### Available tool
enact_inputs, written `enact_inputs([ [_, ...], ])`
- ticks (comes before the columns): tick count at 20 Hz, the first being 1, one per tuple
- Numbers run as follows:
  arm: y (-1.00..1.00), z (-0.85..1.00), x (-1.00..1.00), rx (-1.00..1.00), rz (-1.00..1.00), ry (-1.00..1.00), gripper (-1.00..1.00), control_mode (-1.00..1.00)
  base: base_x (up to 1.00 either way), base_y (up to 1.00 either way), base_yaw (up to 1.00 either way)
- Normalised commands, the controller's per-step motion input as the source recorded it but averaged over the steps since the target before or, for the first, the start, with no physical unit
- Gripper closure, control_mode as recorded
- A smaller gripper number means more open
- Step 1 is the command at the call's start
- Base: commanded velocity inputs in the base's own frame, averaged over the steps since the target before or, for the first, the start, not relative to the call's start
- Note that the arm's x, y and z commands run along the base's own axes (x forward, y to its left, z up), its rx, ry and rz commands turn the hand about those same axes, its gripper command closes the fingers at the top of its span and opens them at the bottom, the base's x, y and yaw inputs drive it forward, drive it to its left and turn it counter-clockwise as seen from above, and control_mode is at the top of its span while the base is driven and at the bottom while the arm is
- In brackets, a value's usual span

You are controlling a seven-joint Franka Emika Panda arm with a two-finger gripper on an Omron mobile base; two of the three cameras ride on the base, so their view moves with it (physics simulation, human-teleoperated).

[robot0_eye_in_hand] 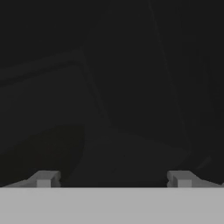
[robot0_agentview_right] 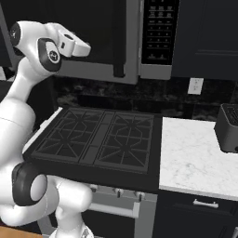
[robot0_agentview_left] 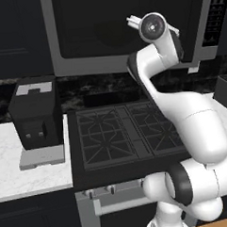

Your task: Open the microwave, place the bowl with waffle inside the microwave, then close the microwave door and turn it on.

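Pincer point(robot0_eye_in_hand: 113, 179) (jaws wide) faces microwave door point(robot0_agentview_right: 93, 37).

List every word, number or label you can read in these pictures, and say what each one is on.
No text can be read anywhere.
Microwave button panel: rows of small light marks, too small and blurred to read.
Small black appliance on the left counter: no readable label.
Wall outlet: no writing visible.

Black stove point(robot0_agentview_left: 123, 133), white marble counters point(robot0_agentview_right: 195, 153) (black toaster point(robot0_agentview_right: 228, 128) on right)
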Motion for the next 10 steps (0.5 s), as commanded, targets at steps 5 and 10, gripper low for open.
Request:
enact_inputs([
  [5,-0.13,0.02,0.28,0.00,0.14,-0.06,-1.00,-1.00,0.00,0.00,0.00],
  [10,-0.07,0.00,0.28,0.00,0.15,-0.08,-1.00,-1.00,0.00,0.00,0.00],
])
